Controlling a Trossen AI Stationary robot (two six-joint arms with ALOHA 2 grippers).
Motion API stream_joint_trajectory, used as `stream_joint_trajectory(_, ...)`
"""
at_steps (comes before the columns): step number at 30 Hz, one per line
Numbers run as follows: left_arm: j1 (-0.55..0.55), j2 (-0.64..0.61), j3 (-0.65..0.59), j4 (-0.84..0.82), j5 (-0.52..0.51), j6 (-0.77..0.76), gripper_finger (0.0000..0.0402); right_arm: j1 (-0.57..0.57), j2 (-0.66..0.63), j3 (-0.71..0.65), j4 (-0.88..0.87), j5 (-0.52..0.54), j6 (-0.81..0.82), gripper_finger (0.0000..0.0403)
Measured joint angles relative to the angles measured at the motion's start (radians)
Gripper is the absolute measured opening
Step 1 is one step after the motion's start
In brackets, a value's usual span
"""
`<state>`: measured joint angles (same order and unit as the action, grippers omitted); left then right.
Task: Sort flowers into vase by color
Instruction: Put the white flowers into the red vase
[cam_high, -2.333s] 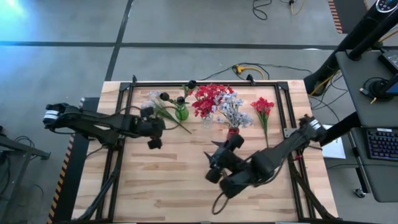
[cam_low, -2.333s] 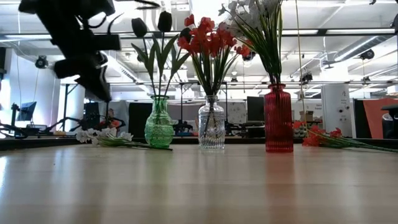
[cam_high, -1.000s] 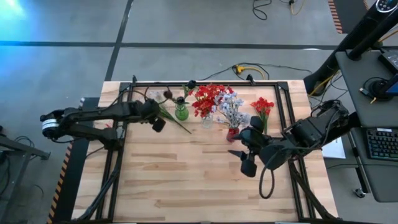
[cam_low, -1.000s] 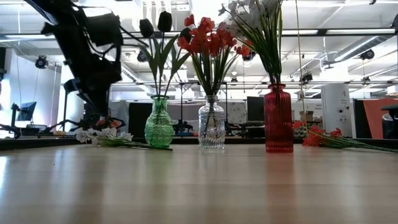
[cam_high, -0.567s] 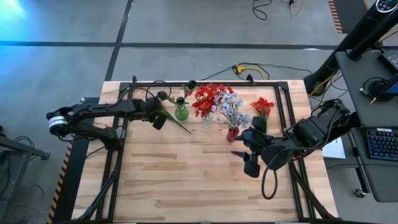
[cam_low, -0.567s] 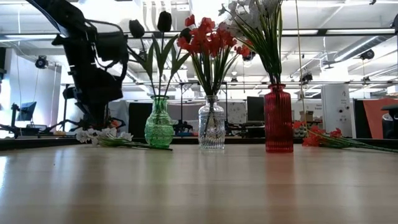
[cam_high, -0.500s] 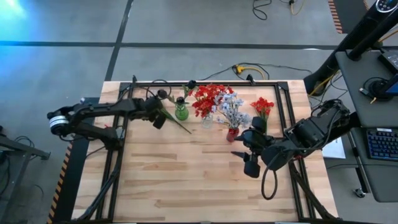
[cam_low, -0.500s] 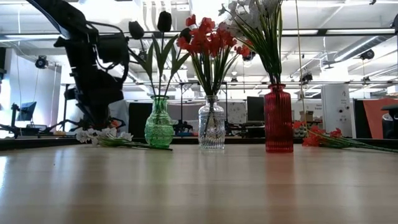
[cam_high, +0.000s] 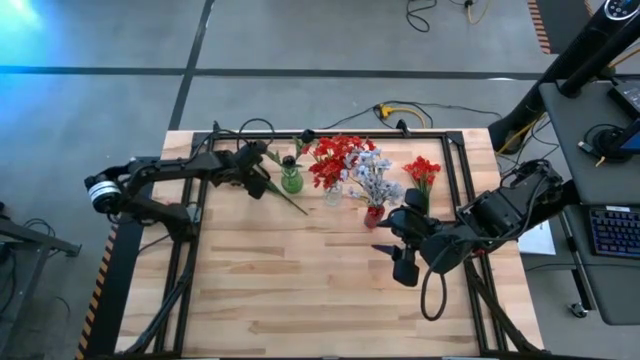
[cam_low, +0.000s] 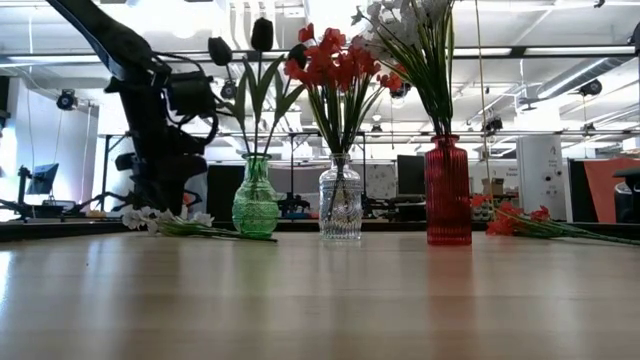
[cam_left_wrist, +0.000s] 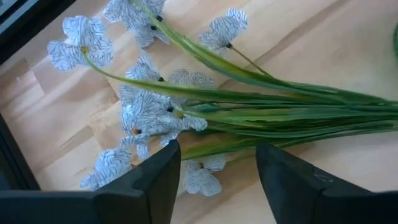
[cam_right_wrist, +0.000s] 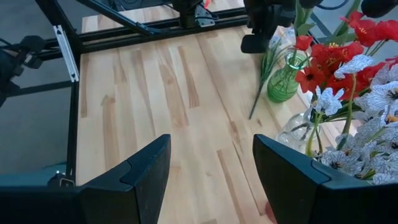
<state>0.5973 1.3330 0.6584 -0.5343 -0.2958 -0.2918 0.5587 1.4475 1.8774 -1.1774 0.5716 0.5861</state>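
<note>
A pale blue-white spray (cam_left_wrist: 186, 106) lies flat on the table left of the green vase (cam_high: 291, 181), its stems (cam_high: 294, 203) running toward the near right. My left gripper (cam_left_wrist: 217, 180) hovers open just over its blossom end (cam_high: 258, 178). The green vase (cam_low: 255, 200) holds dark buds. The clear vase (cam_high: 333, 194) holds red blossoms. The red vase (cam_high: 374, 211) holds pale ones. A red spray (cam_high: 423, 175) lies on the table at the far right. My right gripper (cam_high: 400, 258) hangs open above the table's right half, holding nothing (cam_right_wrist: 211, 180).
A black frame (cam_high: 200, 150) runs along the table's far and side edges, close behind the pale spray. The three vases stand in a tight row near the far edge. Bare wood (cam_high: 300, 280) fills the near half of the table.
My left gripper has swung toward the table's far edge and come down over the blossom end of the pale spray beside the green vase. The spray has stayed where it was.
</note>
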Motion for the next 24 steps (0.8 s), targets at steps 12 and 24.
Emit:
stream_joint_trajectory(12, 0.01, 0.052, 0.001, -0.008, 0.0, 0.158, 0.0192, 0.0, 0.0, 0.0, 0.0, 0.0, 0.0, 0.0219)
stream_joint_trajectory(24, 0.011, 0.114, 0.001, -0.044, 0.0, 0.216, 0.0191, 0.0, 0.0, 0.0, 0.0, 0.004, -0.012, 0.0219)
